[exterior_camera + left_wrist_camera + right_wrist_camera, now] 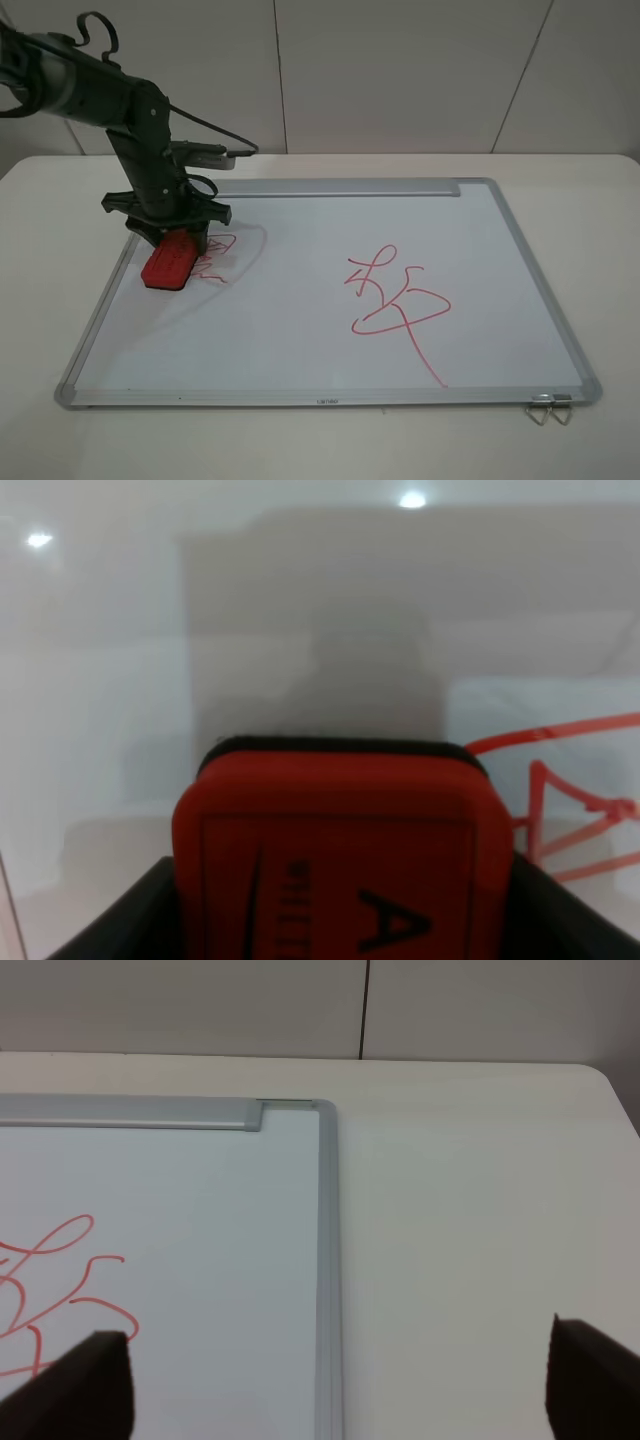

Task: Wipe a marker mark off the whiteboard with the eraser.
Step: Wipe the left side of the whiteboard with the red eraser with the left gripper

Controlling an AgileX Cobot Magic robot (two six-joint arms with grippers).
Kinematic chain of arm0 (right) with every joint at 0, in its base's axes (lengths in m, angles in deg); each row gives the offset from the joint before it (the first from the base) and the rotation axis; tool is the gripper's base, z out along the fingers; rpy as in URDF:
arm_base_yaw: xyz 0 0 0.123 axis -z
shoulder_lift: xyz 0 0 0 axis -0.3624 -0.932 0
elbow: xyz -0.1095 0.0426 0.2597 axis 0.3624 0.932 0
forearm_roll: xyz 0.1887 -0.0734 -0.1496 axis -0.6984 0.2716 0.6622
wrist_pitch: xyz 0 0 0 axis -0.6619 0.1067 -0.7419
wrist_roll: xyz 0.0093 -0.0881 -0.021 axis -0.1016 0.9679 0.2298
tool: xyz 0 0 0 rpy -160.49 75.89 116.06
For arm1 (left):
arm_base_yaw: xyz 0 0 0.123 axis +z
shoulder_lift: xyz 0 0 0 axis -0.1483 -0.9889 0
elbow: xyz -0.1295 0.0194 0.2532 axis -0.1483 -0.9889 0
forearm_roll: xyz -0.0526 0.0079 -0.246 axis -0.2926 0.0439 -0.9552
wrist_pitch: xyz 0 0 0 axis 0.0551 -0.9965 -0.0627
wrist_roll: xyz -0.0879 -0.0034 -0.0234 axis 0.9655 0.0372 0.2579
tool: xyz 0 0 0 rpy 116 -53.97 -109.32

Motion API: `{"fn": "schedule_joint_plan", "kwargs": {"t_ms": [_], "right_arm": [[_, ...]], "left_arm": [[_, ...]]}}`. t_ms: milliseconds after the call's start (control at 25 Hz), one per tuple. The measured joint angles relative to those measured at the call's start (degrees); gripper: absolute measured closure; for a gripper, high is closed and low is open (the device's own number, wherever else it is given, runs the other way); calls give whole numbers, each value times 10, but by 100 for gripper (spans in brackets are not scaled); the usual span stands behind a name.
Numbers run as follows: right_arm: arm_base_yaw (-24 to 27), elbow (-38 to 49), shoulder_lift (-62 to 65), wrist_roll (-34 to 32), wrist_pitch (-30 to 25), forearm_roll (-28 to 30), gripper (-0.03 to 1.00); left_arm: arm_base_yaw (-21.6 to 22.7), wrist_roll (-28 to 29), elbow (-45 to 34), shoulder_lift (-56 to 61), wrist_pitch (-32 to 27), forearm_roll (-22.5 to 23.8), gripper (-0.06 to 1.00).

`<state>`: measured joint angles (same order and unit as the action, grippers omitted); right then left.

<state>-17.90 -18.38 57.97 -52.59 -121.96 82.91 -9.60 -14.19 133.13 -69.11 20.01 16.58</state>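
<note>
The whiteboard (300, 340) lies flat on the table. My left gripper (172, 240) is shut on the red eraser (168, 265), which slopes down onto the board's left part. The small red marker mark (216, 256) lies right beside the eraser, partly behind it. The left wrist view shows the eraser (340, 840) close up between dark fingers (110, 925), with strokes of the mark (575, 815) next to it. My right gripper (345, 1385) is open over the table beside the board's right frame (328, 1260); it does not show in the exterior view.
A larger looping red scribble (395, 300) with a long diagonal tail sits right of the board's middle. The silver tray bar (340, 188) runs along the far edge. A metal clip (548, 408) hangs at the near right corner. White table surrounds the board.
</note>
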Motion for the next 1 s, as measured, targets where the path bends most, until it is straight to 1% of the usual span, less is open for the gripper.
{"fn": "schedule_joint_plan", "kwargs": {"t_ms": [120, 160, 200, 280, 480, 560, 760, 840, 1000], "right_arm": [[0, 0, 0, 0, 0, 0, 26], [0, 0, 0, 0, 0, 0, 26], [0, 0, 0, 0, 0, 0, 26], [0, 0, 0, 0, 0, 0, 26], [0, 0, 0, 0, 0, 0, 26], [0, 0, 0, 0, 0, 0, 26], [0, 0, 0, 0, 0, 0, 26], [0, 0, 0, 0, 0, 0, 26], [0, 0, 0, 0, 0, 0, 26]], "left_arm": [[-28, 0, 17, -12, 21, 1, 37], [-43, 0, 25, -18, 30, -1, 37], [-69, -1, 39, -27, 48, -8, 37], [-96, -1, 55, -39, 61, -18, 37], [-141, -11, 87, -59, 62, -26, 37], [-148, -12, 90, -61, 63, -35, 37], [-148, -12, 90, -55, 57, -31, 37], [-141, -12, 74, -43, 49, -29, 37], [-111, -5, 26, -15, 45, -23, 37]]}}
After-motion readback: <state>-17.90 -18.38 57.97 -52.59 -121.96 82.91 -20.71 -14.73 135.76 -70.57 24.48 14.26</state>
